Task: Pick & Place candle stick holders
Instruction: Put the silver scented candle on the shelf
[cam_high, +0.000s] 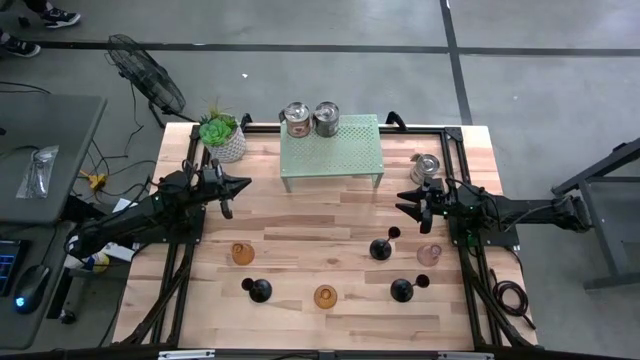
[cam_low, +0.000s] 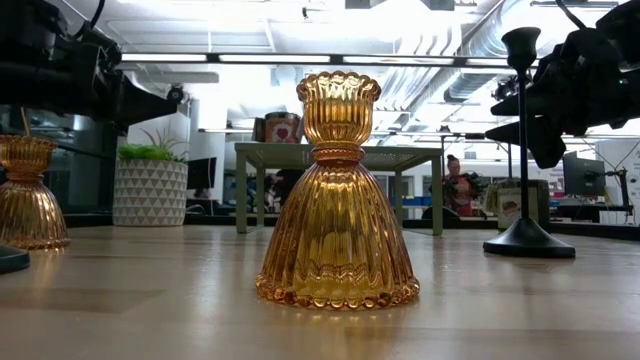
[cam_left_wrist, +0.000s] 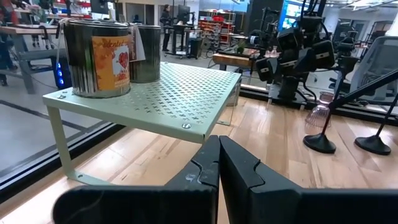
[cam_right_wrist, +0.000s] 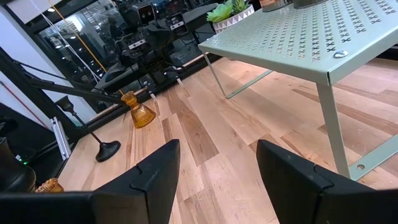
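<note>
Fingers of the left gripper (cam_left_wrist: 217, 163) are pressed shut on nothing, while the right gripper (cam_right_wrist: 217, 171) hangs half-open and empty above the worktop (cam_high: 300, 225).

A robotics lab or workshop: a bare grey concrete floor (cam_high: 330, 25), exposed ceiling ducts (cam_low: 470, 40), and further dark robot arms on benches (cam_left_wrist: 292, 53) behind the wooden worktable (cam_high: 320, 225).

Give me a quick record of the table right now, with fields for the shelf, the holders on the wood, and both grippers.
shelf: green perforated shelf, two silver cups on top
third silver cup: on the wood near the right arm
black holders: three
amber holders: two
pink holder
left gripper: shut, empty
right gripper: open, empty
</note>
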